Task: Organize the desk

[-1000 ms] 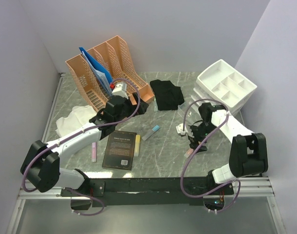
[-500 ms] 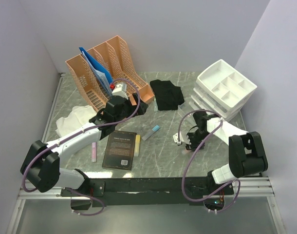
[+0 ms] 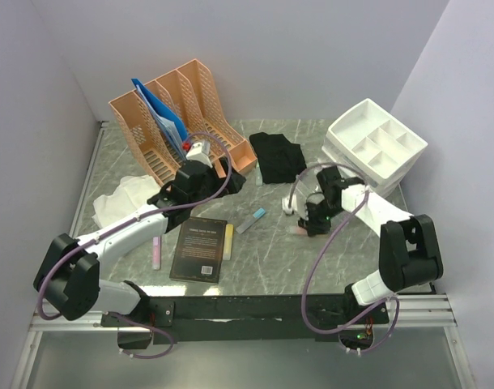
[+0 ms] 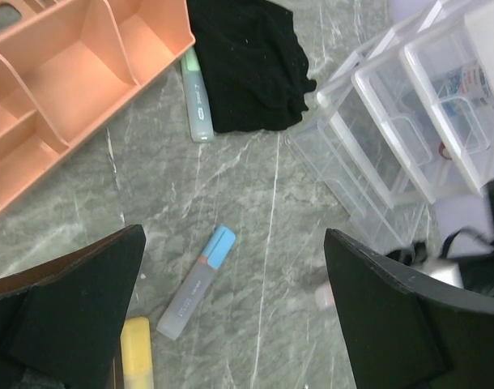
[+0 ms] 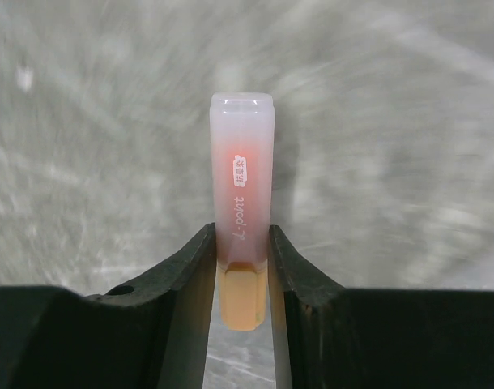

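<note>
We start with the desk (image 3: pixel 271 263), the marbled grey-green top that fills the view under both arms, its black rail along the near edge. At its back left stands the peach file rack (image 3: pixel 200 96) with a blue folder (image 3: pixel 162 112) in one slot; at the back right sits the white drawer unit (image 3: pixel 375 147). Between them a black cloth (image 3: pixel 278 156) lies crumpled, and a white cloth (image 3: pixel 124 198) lies at the left edge. A dark book (image 3: pixel 201 249) lies flat near the front, with a yellow highlighter (image 3: pixel 228 241) just beside it and a pink marker (image 3: pixel 156 252) to its left. A blue-capped highlighter (image 4: pixel 197 285) and a green pen (image 4: pixel 197 96) lie loose in the middle.

The left gripper (image 4: pixel 232 267) hangs released, jaws wide, over the blue-capped highlighter. The right gripper (image 5: pixel 243 247) is clenched on an orange highlighter (image 5: pixel 242 182), held clear of the marble.

We judge the tidying barely begun: one pen is in hand, while the cloths, the book and the other pens are all unsorted.
</note>
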Tool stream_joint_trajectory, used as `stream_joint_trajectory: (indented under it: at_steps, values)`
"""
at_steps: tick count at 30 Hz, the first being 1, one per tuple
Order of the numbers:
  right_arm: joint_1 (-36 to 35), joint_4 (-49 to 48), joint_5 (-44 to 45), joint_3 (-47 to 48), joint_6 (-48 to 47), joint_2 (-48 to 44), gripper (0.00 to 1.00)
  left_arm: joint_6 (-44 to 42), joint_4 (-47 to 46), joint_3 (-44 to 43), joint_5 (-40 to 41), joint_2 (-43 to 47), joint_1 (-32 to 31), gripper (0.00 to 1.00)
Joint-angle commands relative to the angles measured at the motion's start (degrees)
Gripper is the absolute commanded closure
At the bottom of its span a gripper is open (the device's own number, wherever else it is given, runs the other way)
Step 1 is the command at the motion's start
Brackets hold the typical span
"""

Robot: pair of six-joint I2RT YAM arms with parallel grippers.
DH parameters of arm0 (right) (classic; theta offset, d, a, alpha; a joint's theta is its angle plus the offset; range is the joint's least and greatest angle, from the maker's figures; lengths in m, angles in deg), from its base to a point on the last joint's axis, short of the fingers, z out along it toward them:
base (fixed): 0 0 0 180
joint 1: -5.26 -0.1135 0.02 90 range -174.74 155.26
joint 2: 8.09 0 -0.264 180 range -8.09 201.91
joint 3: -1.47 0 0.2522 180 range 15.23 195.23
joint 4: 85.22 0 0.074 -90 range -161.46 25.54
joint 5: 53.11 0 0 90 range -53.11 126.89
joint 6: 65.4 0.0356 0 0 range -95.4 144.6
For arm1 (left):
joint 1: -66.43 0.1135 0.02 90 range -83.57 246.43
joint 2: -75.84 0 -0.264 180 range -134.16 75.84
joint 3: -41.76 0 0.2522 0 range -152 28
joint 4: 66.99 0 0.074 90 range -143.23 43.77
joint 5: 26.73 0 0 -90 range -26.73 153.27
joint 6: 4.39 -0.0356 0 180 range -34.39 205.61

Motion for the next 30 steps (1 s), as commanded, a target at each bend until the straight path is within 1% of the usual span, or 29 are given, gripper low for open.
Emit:
stream_joint_trajectory:
  at_steps: [1, 3, 5, 6, 7, 11, 12, 13, 17, 21, 24, 25, 27, 28, 30]
  values:
    - [-0.4, -0.5, -7.4, 9.5, 15.6, -1.7, 1.0, 1.4, 1.4, -1.1, -3.9, -1.4, 0.2, 0.01]
    - [-0.3, -0.7, -7.4, 11.6, 22.2, -2.0, 1.0, 1.4, 2.6, -2.1, -5.1, -3.0, 0.2, 0.01]
    - [-0.3, -1.1, -6.4, 13.9, 25.7, -2.7, 1.0, 0.9, 4.2, -2.8, -6.1, -3.9, 0.2, 0.01]
    - [-0.1, -1.8, -5.8, 14.3, 29.4, -3.1, 1.0, 0.7, 4.6, -3.2, -7.3, -4.8, 0.2, 0.01]
    - [0.0, -3.4, -5.1, 14.8, 31.0, -3.6, 1.0, 0.3, 4.9, -3.5, -8.0, -5.3, 0.2, 0.01]
    - [1.1, -9.4, 0.9, 14.6, 39.9, -6.8, 1.0, -1.6, 7.1, -5.3, -10.4, -8.0, -0.3, 0.01]
    - [1.4, -10.7, 4.0, 14.4, 43.2, -7.2, 1.0, -2.2, 8.1, -6.5, -10.6, -9.3, -1.0, 0.01]
    - [2.3, -14.1, 6.1, 13.8, 45.6, -7.7, 1.0, -3.7, 9.1, -7.3, -10.5, -10.0, -1.5, 0.01]
    - [5.4, -19.0, 11.3, 12.7, 51.9, -9.2, 1.0, -7.7, 14.1, -12.1, -7.5, -14.7, -4.9, 0.01]
    - [7.6, -20.5, 15.7, 11.6, 53.9, -8.2, 1.0, -11.3, 19.1, -17.5, -5.7, -20.3, -8.7, 0.0]
    - [9.1, -20.4, 15.8, 10.8, 53.6, -6.6, 0.93, -12.8, 20.9, -19.8, -2.9, -23.1, -9.8, 0.01]
    - [9.4, -20.5, 16.2, 10.5, 53.5, -5.9, 0.89, -13.1, 21.7, -20.2, -2.7, -23.6, -10.0, 0.0]
    - [10.4, -21.4, 16.5, 9.5, 53.4, -5.4, 0.86, -13.8, 22.3, -21.3, -2.2, -25.0, -10.3, 0.01]
    - [10.7, -21.7, 16.8, 9.3, 53.3, -4.8, 0.81, -13.9, 22.7, -21.6, -2.2, -25.5, -10.4, 0.01]
    - [11.6, -22.1, 17.0, 9.1, 53.3, -4.1, 0.77, -14.6, 23.1, -22.5, -2.9, -26.8, -10.5, 0.01]
